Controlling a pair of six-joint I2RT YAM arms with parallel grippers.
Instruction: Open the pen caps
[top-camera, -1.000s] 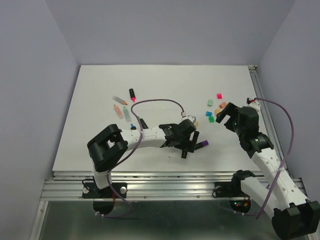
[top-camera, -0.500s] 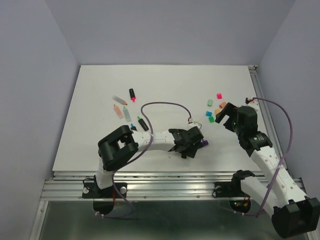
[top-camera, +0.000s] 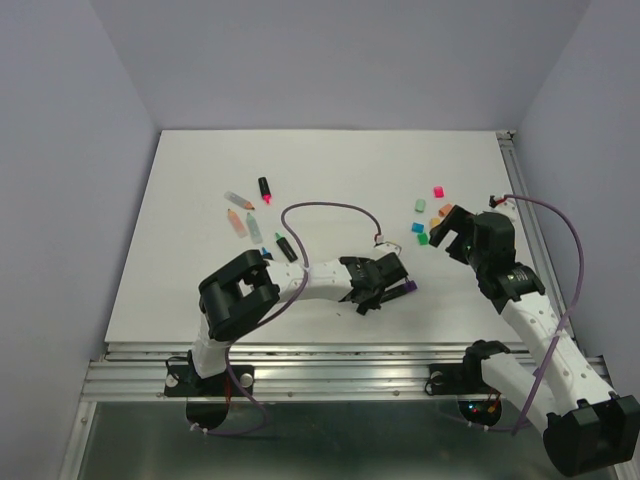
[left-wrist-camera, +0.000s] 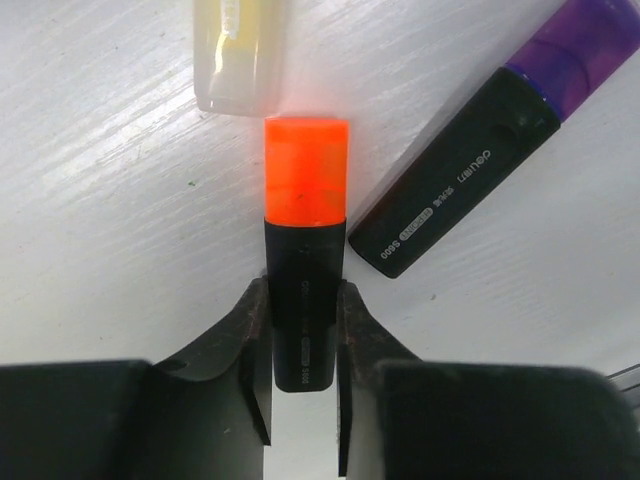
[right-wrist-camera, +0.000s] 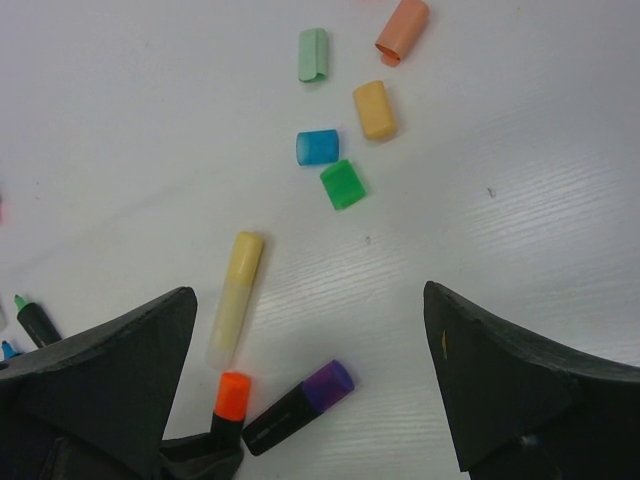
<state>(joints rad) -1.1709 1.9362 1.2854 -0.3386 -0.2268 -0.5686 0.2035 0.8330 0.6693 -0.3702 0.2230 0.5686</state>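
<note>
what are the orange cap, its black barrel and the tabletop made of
orange cap: likely translucent plastic, it glows brightly. black barrel: opaque plastic, satin, with a soft sheen. tabletop: possibly white-painted wood, matte, with streaky grain lines.

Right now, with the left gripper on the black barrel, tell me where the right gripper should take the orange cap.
Pinch the orange cap across its two long sides, from above. The left gripper clamps the barrel behind it, and the yellow pen lies just off its free end, so probably only the sides are free. The right gripper is open.
</note>
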